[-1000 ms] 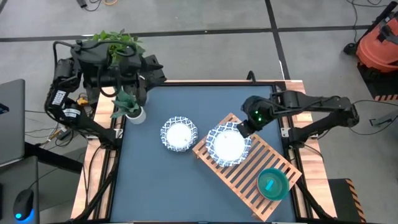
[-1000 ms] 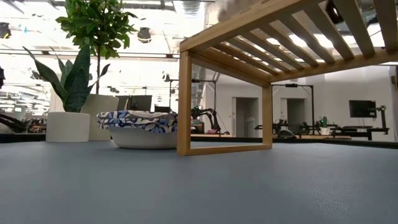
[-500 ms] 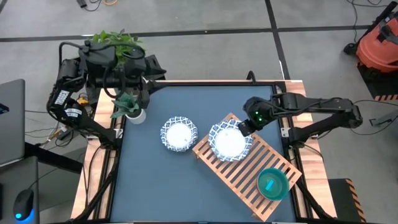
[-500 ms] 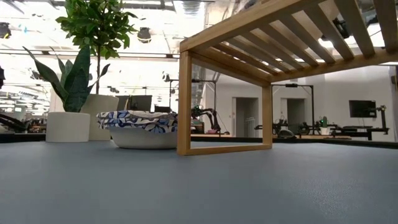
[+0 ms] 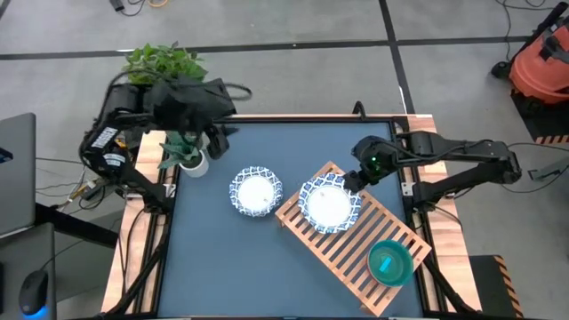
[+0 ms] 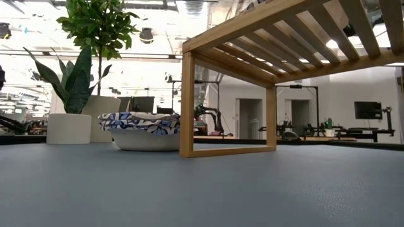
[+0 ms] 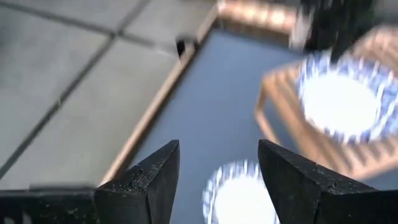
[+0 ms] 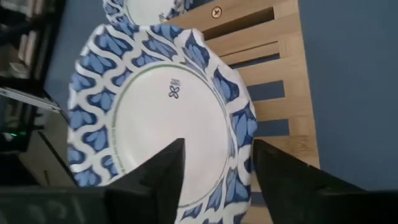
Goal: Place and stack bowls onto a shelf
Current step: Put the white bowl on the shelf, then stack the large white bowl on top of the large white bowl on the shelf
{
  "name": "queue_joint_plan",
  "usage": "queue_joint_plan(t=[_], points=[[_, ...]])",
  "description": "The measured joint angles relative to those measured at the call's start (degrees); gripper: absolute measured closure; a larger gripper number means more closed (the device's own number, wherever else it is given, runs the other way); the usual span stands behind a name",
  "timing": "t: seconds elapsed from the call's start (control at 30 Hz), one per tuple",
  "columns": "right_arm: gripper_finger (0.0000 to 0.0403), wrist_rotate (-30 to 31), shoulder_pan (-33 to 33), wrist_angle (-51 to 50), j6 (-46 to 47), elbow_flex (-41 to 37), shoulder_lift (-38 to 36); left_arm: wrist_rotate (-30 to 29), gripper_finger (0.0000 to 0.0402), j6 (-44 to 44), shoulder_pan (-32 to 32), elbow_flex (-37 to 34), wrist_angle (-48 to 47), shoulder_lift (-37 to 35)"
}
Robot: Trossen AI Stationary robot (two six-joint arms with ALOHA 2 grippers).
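Note:
One white bowl with a blue patterned rim (image 5: 330, 204) sits on the far-left end of the slatted wooden shelf (image 5: 351, 253). A teal bowl (image 5: 389, 263) sits on the shelf's near-right end. A second white patterned bowl (image 5: 256, 191) rests on the blue tabletop left of the shelf (image 6: 142, 129). My right gripper (image 8: 217, 180) is open at the far-right rim of the bowl on the shelf (image 5: 352, 182), one finger over the bowl's inside and one beyond its rim. My left gripper (image 7: 217, 180) hangs open above the table's far-left corner, with nothing between its fingers.
A pale plant pot (image 5: 191, 163) with green leaves stands at the table's far left, under my left arm (image 5: 182, 102). The shelf lies slantwise across the table's right half, standing on legs (image 6: 186, 107). Bare blue tabletop (image 5: 222, 267) lies in the near left.
My left arm has come lower and turned, over the plant. My right gripper has drawn back a little toward the far-right corner. The patterned bowl stays on the shelf.

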Motion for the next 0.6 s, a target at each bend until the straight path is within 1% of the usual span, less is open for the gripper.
queue_joint_plan(t=[0.13,0.2,0.3,0.33,0.43,0.53,0.6], points=[[0.0168,0.0,0.0,0.2,2.5,0.0,-2.7,1.7,0.0198,1.3,-0.8,-0.1,-7.8,3.3],[0.0165,0.4,0.0,0.3,3.4,0.0,-4.2,2.7,0.0198,1.5,-1.4,-2.1,-6.6,3.9],[0.0164,1.8,0.1,1.0,4.6,0.0,-6.2,6.9,0.0198,3.3,-2.4,-6.2,-5.5,3.5],[0.0164,2.1,0.1,1.2,4.8,0.0,-6.8,7.3,0.0198,3.4,-2.7,-7.8,-5.8,3.2],[0.0164,3.3,0.1,2.3,4.7,0.0,-8.5,7.6,0.0198,1.9,-3.0,-14.0,-3.9,1.1],[0.0163,4.4,0.1,2.3,4.2,0.0,-9.8,7.1,0.0198,1.1,-3.1,-22.2,2.6,-3.2],[0.0163,5.2,0.1,2.3,3.0,0.0,-10.5,7.1,0.0198,0.9,-3.1,-29.1,8.0,-6.6]])
